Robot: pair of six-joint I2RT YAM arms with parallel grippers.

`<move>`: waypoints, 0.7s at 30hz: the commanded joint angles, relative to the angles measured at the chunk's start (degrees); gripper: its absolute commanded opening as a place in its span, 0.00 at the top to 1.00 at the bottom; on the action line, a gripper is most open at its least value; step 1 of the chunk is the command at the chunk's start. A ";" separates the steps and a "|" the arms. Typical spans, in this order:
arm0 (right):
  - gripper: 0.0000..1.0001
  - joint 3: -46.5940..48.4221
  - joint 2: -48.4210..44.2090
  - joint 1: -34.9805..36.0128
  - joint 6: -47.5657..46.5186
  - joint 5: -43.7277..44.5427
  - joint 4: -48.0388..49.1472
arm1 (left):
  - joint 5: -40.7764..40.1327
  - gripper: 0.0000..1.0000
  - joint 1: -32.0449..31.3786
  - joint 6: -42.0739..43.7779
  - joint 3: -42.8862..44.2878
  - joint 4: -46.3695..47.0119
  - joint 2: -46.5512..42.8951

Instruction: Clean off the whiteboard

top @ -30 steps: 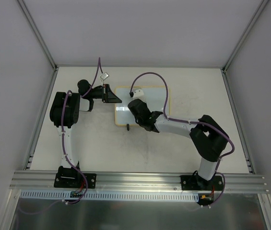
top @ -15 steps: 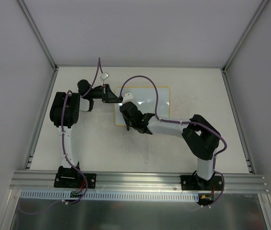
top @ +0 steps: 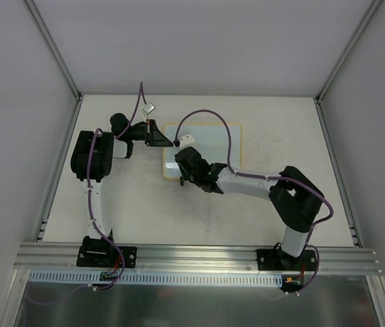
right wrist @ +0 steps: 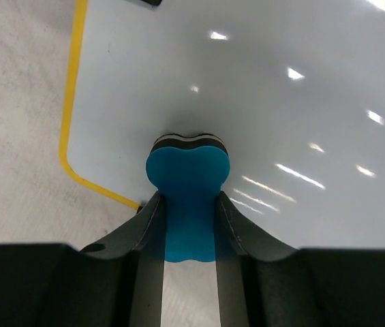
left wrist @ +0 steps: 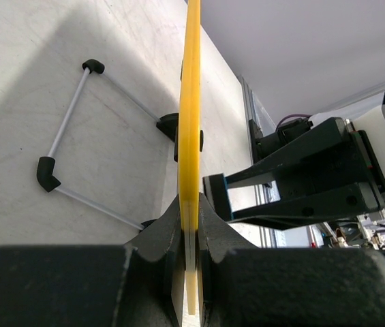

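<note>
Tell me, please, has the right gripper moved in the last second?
Yes: in the top view the right gripper has shifted left across the whiteboard, toward its left edge.

1. The table I work on is pale, off-white and finely speckled, with faint grey scuffs near its middle.
2. My two bases are fixed to a metal rail along its 6 o'clock edge.
3. The whiteboard rests just toward 12 o'clock of centre, its long sides running 9 to 3.
4. My left wrist view shows a thin wire stand with black corner pieces lying against the tabletop beneath the board.
</note>
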 commanded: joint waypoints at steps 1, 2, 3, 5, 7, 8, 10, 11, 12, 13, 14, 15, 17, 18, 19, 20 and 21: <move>1.00 -1.39 -6.97 0.86 1.02 1.02 -2.71 | 4.89 1.00 -0.54 -0.17 0.34 13.75 -1.73; 1.00 -1.92 -8.98 1.21 1.29 1.11 -3.50 | 4.89 1.00 -0.54 -0.17 0.43 13.66 -1.73; 1.00 -3.32 -9.95 1.47 1.98 1.37 -5.68 | 4.81 1.00 -0.54 -0.17 0.34 13.75 -1.81; 1.00 -4.91 -11.80 2.44 2.69 2.16 -7.63 | 4.81 1.00 -0.45 -0.17 0.34 13.75 -1.73; 1.00 -8.23 -15.22 3.23 4.09 2.60 -10.60 | 4.81 1.00 -0.45 -0.17 0.34 13.75 -1.73; 1.00 -9.82 -16.54 3.41 4.71 2.78 -11.41 | 4.81 1.00 -0.45 -0.17 0.34 13.75 -1.73; 1.00 -14.90 -21.01 3.50 6.90 2.34 -13.25 | 4.81 1.00 -0.45 -0.17 0.43 13.66 -1.64; 1.00 -16.41 -22.43 3.41 7.70 1.82 -14.22 | 4.72 1.00 -0.36 -0.17 0.34 13.75 -1.73; 1.00 -17.64 -23.75 3.41 8.40 1.81 -15.36 | 4.81 1.00 -0.36 -0.26 0.34 13.84 -1.73; 1.00 -18.88 -26.11 3.32 9.28 1.55 -17.81 | 4.72 1.00 -0.36 -0.26 0.43 13.84 -1.73; 0.99 -21.24 -27.27 3.41 10.77 0.24 -18.70 | 4.72 1.00 -0.36 -0.34 0.43 13.84 -1.64; 1.00 -22.48 -28.50 3.32 11.56 -0.64 -19.23 | 4.72 1.00 -0.36 -0.35 0.43 13.84 -1.64; 1.00 -25.72 -31.30 3.41 14.10 -2.92 -20.55 | 4.72 1.00 -0.36 -0.43 0.52 13.84 -1.64; 1.00 -26.70 -31.93 3.41 14.90 -3.46 -20.73 | 4.63 1.00 -0.36 -0.52 0.52 13.84 -1.55; 1.00 -27.58 -32.46 3.41 15.43 -3.81 -20.99 | 4.72 1.00 -0.36 -0.52 0.52 13.84 -1.55; 1.00 -28.37 -32.99 3.41 15.87 -3.99 -21.17 | 4.63 1.00 -0.36 -0.43 0.60 13.93 -1.46; 1.00 -29.42 -33.43 3.50 16.23 -3.99 -21.17 | 4.54 1.00 -0.36 -0.52 0.69 13.93 -1.55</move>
